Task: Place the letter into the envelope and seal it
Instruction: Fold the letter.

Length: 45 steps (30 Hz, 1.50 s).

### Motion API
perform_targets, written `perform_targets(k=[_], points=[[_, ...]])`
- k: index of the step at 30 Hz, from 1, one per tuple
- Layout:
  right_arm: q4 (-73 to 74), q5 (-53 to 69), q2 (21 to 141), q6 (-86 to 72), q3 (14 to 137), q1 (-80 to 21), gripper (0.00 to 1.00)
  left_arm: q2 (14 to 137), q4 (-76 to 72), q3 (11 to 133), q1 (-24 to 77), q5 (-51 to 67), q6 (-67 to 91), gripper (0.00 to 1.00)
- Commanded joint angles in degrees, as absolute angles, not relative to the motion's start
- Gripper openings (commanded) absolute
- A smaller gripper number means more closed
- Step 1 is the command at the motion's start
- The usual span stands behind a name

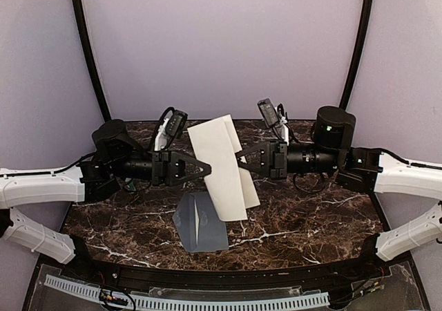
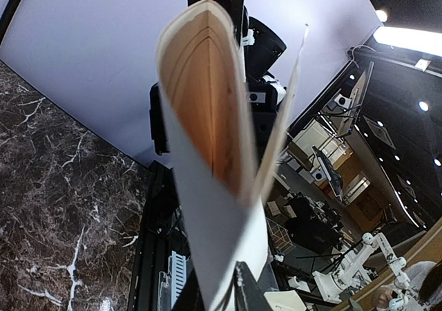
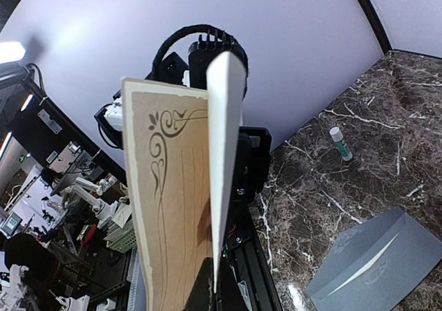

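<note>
Letter [image 1: 219, 166]: cream sheet with a pale back and a tan face with a thin scroll border. Folded loosely into overlapping panels, with the fold gaping open. It's up in the air over the table [image 1: 311, 214], slightly tilted, long axis running far-to-near. Envelope [image 1: 202, 222]: plain grey-blue, flat on the table, near-left of the letter, far edge hidden under it from above.

- Robotics lab: second white robot arm [image 2: 369, 256] at neighbouring bench, monitor [image 2: 364, 90], ceiling lights [image 2: 413, 40].
- Test booth: marble-patterned table [image 1: 311, 221], plain white backdrop [image 1: 221, 41].
</note>
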State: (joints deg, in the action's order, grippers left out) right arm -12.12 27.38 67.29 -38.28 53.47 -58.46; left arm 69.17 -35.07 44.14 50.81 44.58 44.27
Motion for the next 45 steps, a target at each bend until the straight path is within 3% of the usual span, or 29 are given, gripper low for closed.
perform_targets(k=[1, 12, 16, 23, 30, 34, 36, 39, 43, 45], points=[[-15.98, 27.44, 67.59, -38.9, 53.49, -59.01, 0.0, 68.88, -35.81, 45.9, 51.15, 44.65, 43.75, 0.14], [-16.25, 24.81, 66.8, -40.13, 52.74, -58.93, 0.0, 68.27, -36.51, 45.38, 51.15, 43.73, 44.14, 0.03], [-16.32, 23.57, 65.85, -41.13, 52.04, -58.9, 0.15, 67.62, -37.08, 44.64, 51.13, 42.84, 44.35, 0.0], [-17.99, 23.05, 63.41, -42.93, 50.18, -58.56, 0.5, 66.98, -37.52, 43.8, 51.15, 42.66, 44.75, 0.0], [-20.41, 26.1, 63.43, -43.97, 48.51, -58.52, 0.75, 66.6, -38.51, 43.6, 51.13, 42.75, 45.36, 0.0], [-19.89, 27.72, 64.72, -44.17, 48.51, -58.91, 0.81, 66.24, -38.78, 43.44, 51.15, 42.63, 45.47, 0.0], [-19.71, 28.42, 65.45, -44.19, 48.64, -59.28, 0.79, 66.0, -38.84, 43.3, 51.15, 42.41, 45.53, 0.0], [-18.89, 29.21, 66.6, -43.87, 49.51, -59.83, 0.63, 65.57, -38.37, 43.16, 51.15, 41.89, 45.32, 0.0], [-17.48, 28.25, 67.65, -43.13, 50.97, -60.4, 0.22, 65.48, -36.55, 43.35, 51.15, 41.17, 44.74, 0.0], [-17.13, 26.97, 67.76, -43.06, 51.3, -60.53, 0.04, 65.48, -36.21, 43.29, 51.13, 41.01, 44.75, 0.12]])
